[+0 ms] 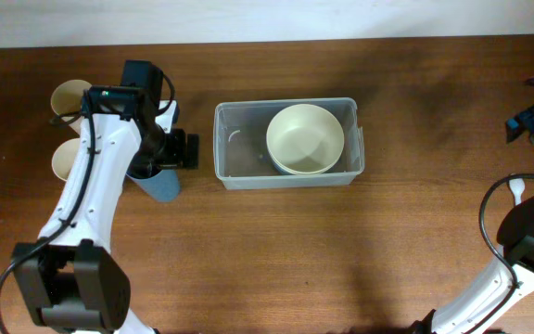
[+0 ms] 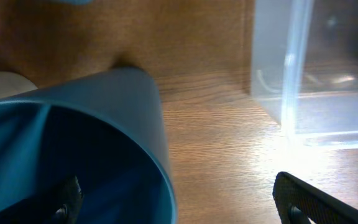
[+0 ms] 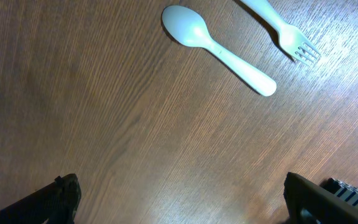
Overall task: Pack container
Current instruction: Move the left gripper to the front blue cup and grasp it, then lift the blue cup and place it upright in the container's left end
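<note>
The clear plastic container (image 1: 222, 148) sits at the table's middle and holds a cream bowl (image 1: 305, 138) in its right half. Its corner shows in the left wrist view (image 2: 291, 81). A blue cup (image 1: 162, 186) stands left of the container. My left gripper (image 2: 179, 202) is open over the blue cup (image 2: 73, 143), with one finger inside the cup and the other outside, toward the container. My right gripper (image 3: 179, 199) is open and empty over bare table at the far right, near a white spoon (image 3: 219, 48) and a white fork (image 3: 284, 30).
Two cream cups (image 1: 70, 96) (image 1: 65, 159) stand at the far left, behind my left arm. The blue and black thing with cables (image 1: 528, 122) at the right edge is my right gripper.
</note>
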Controlling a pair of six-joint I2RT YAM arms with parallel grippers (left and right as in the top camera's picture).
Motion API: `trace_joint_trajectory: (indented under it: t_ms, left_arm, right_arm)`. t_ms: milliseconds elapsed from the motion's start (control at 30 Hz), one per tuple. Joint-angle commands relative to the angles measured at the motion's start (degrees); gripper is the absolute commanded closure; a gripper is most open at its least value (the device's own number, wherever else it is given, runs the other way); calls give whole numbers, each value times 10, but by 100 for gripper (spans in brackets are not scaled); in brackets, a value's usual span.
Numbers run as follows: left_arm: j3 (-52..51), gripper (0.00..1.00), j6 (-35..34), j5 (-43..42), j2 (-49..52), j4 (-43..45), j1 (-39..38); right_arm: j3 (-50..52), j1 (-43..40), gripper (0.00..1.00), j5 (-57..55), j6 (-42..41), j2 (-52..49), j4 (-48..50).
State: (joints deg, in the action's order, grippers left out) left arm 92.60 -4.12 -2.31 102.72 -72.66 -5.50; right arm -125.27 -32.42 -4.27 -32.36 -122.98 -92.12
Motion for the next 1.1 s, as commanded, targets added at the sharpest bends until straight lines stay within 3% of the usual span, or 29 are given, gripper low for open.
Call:
trace_joint_trajectory:
  t_ms: [0, 300, 333, 367, 400, 467, 567, 833, 1067]
  left_arm:
    - [12, 0, -4, 12, 17, -4, 1]
    - [12, 0, -4, -22, 19, -5, 1]
    - [12, 5, -3, -22, 19, -7, 1]
    - [12, 35, -3, -22, 19, -7, 2]
    - [12, 53, -4, -22, 19, -8, 2]
    - [12, 76, -4, -22, 19, -12, 1]
    - [12, 98, -16, -22, 19, -18, 1]
    - [56, 98, -34, -90, 18, -70, 0]
    - [268, 98, -33, -97, 18, -140, -25]
  right_arm:
    - [3, 2, 1, -9, -3, -2, 0]
    - [3, 2, 1, -9, -3, -2, 0]
    - [3, 2, 1, -9, -3, -2, 0]
    - [3, 2, 1, -9, -3, -2, 0]
    - [3, 2, 1, -9, -3, -2, 0]
    - [3, 2, 1, -9, -3, -2, 0]
    - [3, 2, 1, -9, -3, -2, 0]
    - [3, 2, 1, -9, -3, -2, 0]
    - [3, 2, 1, -9, -3, -2, 0]
